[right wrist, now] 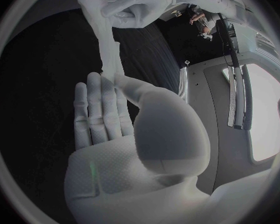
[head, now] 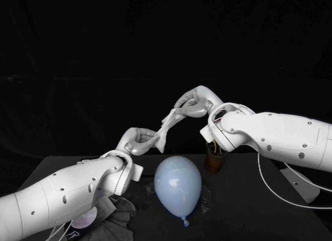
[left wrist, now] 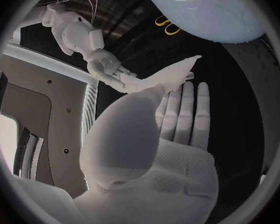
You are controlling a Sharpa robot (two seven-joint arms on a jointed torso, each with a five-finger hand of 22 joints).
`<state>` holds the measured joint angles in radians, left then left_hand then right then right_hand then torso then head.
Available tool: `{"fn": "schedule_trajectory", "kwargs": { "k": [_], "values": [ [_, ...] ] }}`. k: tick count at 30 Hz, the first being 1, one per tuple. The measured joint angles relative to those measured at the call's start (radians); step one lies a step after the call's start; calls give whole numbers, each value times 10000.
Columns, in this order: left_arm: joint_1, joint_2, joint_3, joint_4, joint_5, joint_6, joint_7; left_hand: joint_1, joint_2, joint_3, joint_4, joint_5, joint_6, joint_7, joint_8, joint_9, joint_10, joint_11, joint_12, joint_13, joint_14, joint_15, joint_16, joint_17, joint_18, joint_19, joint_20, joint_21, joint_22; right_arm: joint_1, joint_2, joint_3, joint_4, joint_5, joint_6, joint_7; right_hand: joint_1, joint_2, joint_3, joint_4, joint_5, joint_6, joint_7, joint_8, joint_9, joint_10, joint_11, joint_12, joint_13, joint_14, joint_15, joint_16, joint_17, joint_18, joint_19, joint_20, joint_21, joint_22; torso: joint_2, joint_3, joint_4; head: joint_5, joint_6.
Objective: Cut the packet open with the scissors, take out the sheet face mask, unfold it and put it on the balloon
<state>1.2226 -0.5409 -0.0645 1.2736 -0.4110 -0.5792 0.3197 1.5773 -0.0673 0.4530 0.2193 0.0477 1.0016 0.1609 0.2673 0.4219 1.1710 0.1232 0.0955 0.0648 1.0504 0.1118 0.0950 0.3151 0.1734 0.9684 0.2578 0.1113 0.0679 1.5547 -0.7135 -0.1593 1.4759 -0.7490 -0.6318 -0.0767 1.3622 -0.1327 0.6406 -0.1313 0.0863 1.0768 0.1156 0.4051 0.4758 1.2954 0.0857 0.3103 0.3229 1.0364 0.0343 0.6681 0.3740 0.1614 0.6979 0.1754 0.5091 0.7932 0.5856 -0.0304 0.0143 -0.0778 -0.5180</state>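
Note:
The white sheet face mask [head: 169, 122] hangs folded and stretched in the air between my two hands, above the table. My left hand [head: 140, 141] pinches its lower end, and my right hand [head: 198, 103] pinches its upper end. In the left wrist view, the left hand [left wrist: 159, 144] holds the sheet face mask [left wrist: 162, 79] with the thumb against flat fingers, and the right hand [left wrist: 109, 67] grips the far end. In the right wrist view, the right hand [right wrist: 124, 129] holds the sheet face mask [right wrist: 105, 50], which leads up to the left hand [right wrist: 137, 5]. The pale blue balloon [head: 178, 183] lies on the table below the hands.
A brown holder [head: 215, 160] stands just right of the balloon, under my right wrist. Yellow scissor handles [left wrist: 166, 25] show beside the balloon [left wrist: 202, 10]. A dark crumpled cloth [head: 117, 216] and a pale object [head: 84, 219] lie at the front left, under my left arm.

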Motion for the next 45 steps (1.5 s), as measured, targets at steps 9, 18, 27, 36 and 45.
{"fn": "schedule_trajectory", "kwargs": {
  "k": [9,18,27,36,45],
  "values": [
    [1,-118,43,59,173,476,173,-367,-368,-227,-27,19,117,-116,349,269,375,-90,-63,16,-14,13,-36,13,-7,-112,110,-150,1,-34,-8,-4,-99,-90,381,-25,0,1,27,-28,-187,-4,-2,-2,-4,1,0,-20,55,13,15,-39,12,-4,-37,37,0,52,6,4,1,0,-39],
    [1,-98,63,48,417,1213,245,-578,-265,-325,70,18,181,-251,501,405,573,-178,-63,32,59,-61,-36,90,-20,-161,159,-231,2,-88,13,-9,106,-101,581,-38,0,1,27,-29,-231,-18,-14,-12,2,2,1,-37,54,14,18,-39,21,-8,-37,37,0,65,0,9,-9,-2,-82],
    [4,-28,67,24,679,1829,195,-640,-275,-372,117,18,110,-248,536,401,572,-178,-176,18,59,-60,-35,132,-28,-161,158,-274,3,-103,24,-12,215,-57,617,-45,0,1,75,-20,-251,-19,-13,-14,1,30,-8,-58,55,17,22,-39,19,-13,-37,37,-1,74,-3,5,-6,-6,-78],
    [6,1,68,14,799,2233,-65,231,-430,329,-974,-19,-84,61,456,299,421,-28,-260,9,-216,64,-198,113,-34,-305,119,-318,4,-109,30,-12,282,-4,612,-38,0,2,97,-40,-290,-20,-14,-34,-6,50,-12,-77,62,-8,0,-39,17,85,-37,37,-1,74,-3,0,-1,-4,-103],
    [9,3,68,-54,1030,2456,-361,-985,-1250,-158,-482,-11,-366,296,98,26,60,213,-316,0,-250,99,-197,126,-38,-483,297,-426,2,-111,12,-12,331,37,603,-29,0,2,98,-41,-324,-21,-14,-42,3,53,-12,-96,60,-23,16,-39,25,83,-36,37,-1,73,-2,0,0,-5,-105]
  ]
}}
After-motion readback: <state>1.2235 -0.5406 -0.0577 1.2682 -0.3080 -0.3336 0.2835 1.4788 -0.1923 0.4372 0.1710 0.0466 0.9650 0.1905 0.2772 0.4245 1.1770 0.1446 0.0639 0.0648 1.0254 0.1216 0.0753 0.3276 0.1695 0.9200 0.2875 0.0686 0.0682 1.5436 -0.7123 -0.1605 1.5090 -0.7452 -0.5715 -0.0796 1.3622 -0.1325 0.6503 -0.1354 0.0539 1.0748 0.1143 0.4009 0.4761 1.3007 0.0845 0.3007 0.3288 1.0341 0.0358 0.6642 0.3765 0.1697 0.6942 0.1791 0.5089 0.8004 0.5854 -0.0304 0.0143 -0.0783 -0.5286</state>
